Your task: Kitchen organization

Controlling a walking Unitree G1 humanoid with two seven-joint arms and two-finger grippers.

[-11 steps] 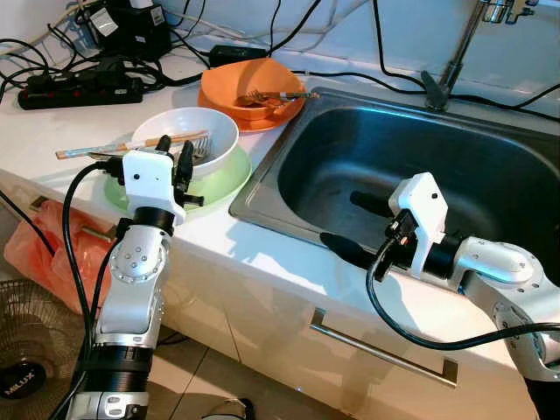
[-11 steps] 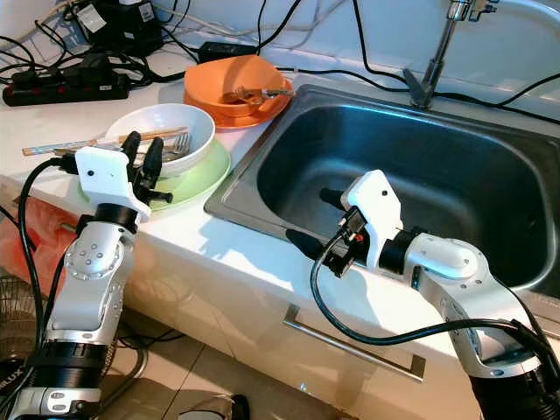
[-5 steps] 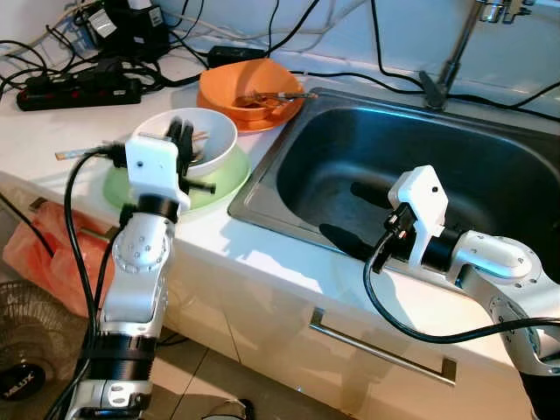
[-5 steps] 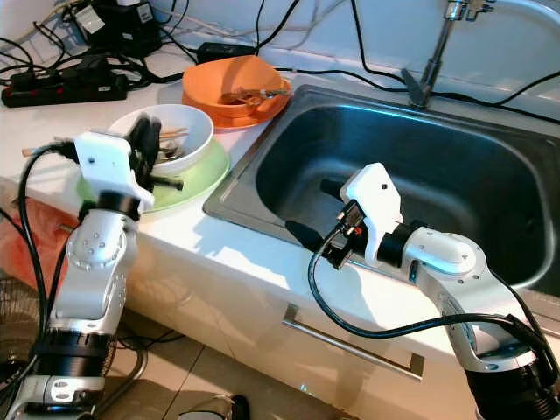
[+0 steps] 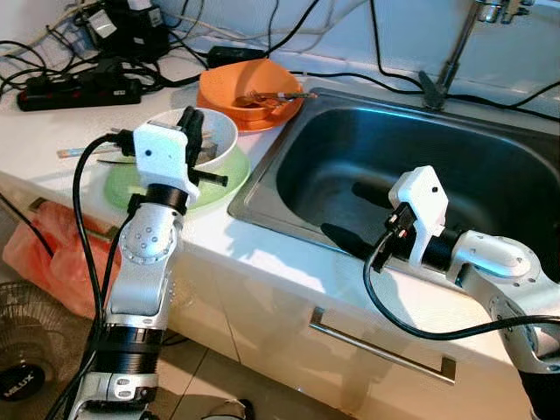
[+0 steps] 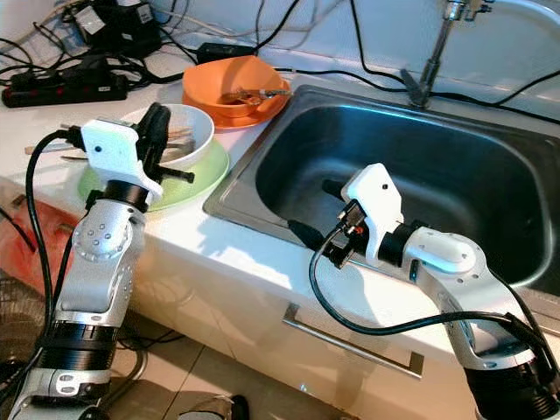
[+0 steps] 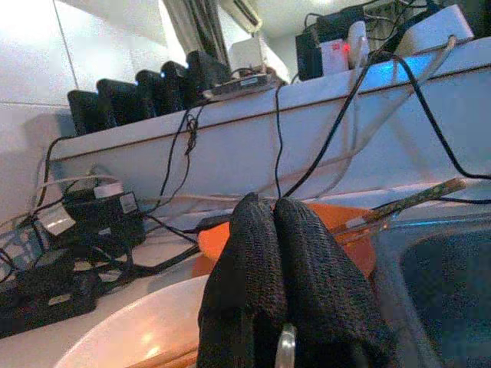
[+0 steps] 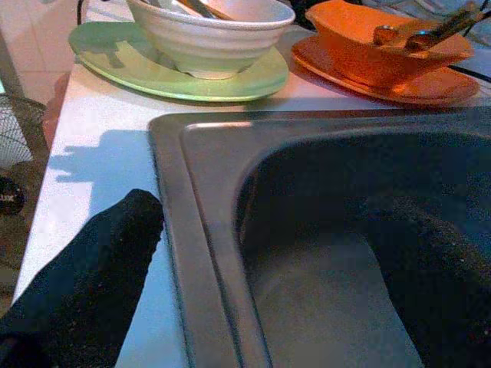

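The left gripper hung over the near rim of the white bowl, its two black fingers pressed together, with a thin sliver of metal showing low between the tips; the wrist view was too close to say whether that was a utensil being pinched. The bowl sat on a pale green plate, and chopsticks stuck out from it toward nine o'clock. At one o'clock from the bowl stood an orange bowl on an orange plate, with a fork resting in it. Farther off at ten o'clock lay a black power strip among tangled cables. The right gripper was spread wide at the front left corner of the sink, one finger inside the basin and the other over the front rim. The faucet rose at twelve o'clock beyond the sink.
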